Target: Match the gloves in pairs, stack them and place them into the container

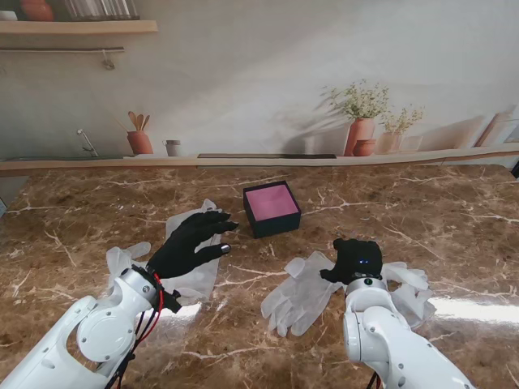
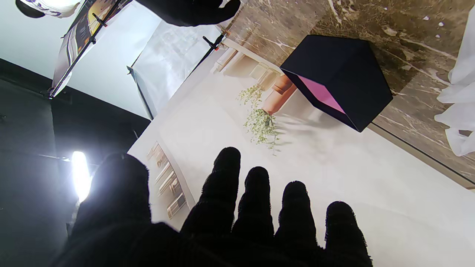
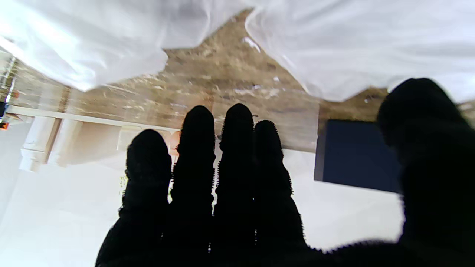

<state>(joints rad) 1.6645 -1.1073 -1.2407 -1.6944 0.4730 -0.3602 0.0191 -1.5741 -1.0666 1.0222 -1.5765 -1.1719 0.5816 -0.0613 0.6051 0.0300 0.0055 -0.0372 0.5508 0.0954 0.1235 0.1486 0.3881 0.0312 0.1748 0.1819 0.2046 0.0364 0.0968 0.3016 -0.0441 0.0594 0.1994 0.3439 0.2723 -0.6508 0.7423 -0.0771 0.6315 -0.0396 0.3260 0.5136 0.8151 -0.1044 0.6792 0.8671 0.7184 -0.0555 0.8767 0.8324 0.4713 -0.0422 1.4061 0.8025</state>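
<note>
A black box with a pink inside (image 1: 272,208) (image 2: 337,74) stands at the table's middle, farther from me than both hands. My left hand (image 1: 188,243) (image 2: 241,222) hovers open, fingers spread, over a translucent white glove (image 1: 201,279). A second glove (image 1: 123,259) lies to its left. My right hand (image 1: 357,259) (image 3: 222,193) is low over the table with straight fingers and holds nothing. It sits between a flat glove (image 1: 298,296) (image 3: 92,40) on its left and a crumpled glove (image 1: 412,288) (image 3: 352,44) on its right. The box (image 3: 356,155) shows beyond its thumb.
The brown marble table (image 1: 454,219) runs back to a pale ledge and a printed kitchen backdrop (image 1: 268,81). A glove's edge (image 2: 460,92) shows beside the box in the left wrist view.
</note>
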